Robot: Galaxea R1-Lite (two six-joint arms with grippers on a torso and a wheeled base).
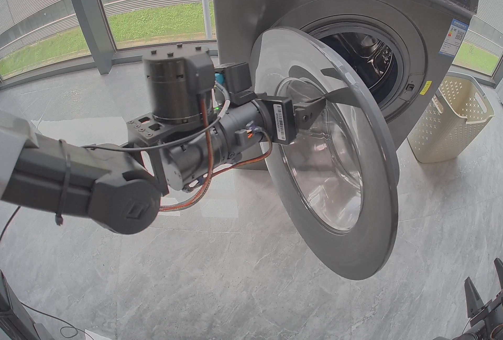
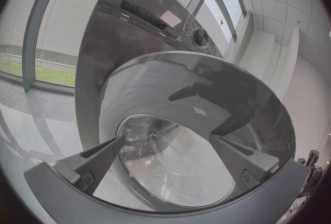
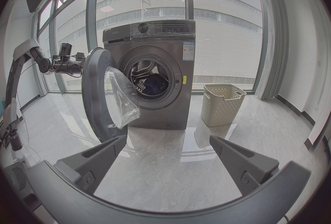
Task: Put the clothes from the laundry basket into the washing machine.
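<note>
Head view: the left gripper [image 1: 325, 101] sits at the outer face of the washing machine's [image 1: 251, 0] open door [image 1: 367, 231]; contact I cannot tell. A push there could slip off the glossy face.

The laundry basket [image 1: 453, 116] stands just beside the machine, with no clothes showing inside.

Left wrist view: its fingers are spread, holding nothing.

Right wrist view: the right gripper [image 3: 168, 140], also spread and empty, hangs well apart from the machine. Dark clothes [image 3: 153, 85] lie in the drum [image 3: 138, 69]; any near the mouth could get trapped by the door.
</note>
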